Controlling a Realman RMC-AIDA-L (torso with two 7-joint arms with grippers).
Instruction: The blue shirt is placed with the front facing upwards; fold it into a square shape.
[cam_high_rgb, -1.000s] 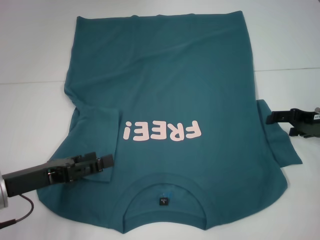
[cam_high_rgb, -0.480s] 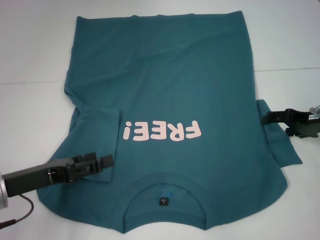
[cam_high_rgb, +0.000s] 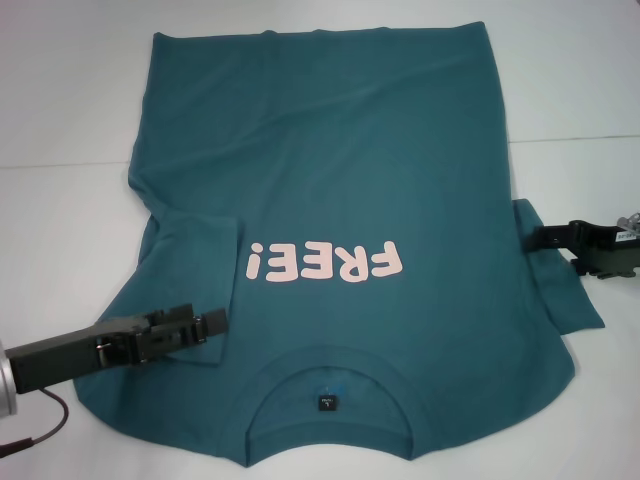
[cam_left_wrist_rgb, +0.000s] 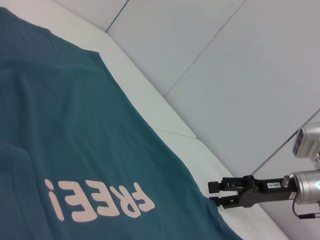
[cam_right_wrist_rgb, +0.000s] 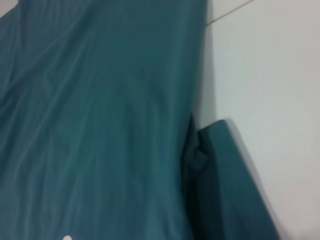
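Teal blue shirt — front up

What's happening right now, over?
Left gripper above the folded-in left sleeve. Right gripper open at the right sleeve. Blue shirt flat, print up. Nothing blocking.

Bare table flanks the blue shirt both sides
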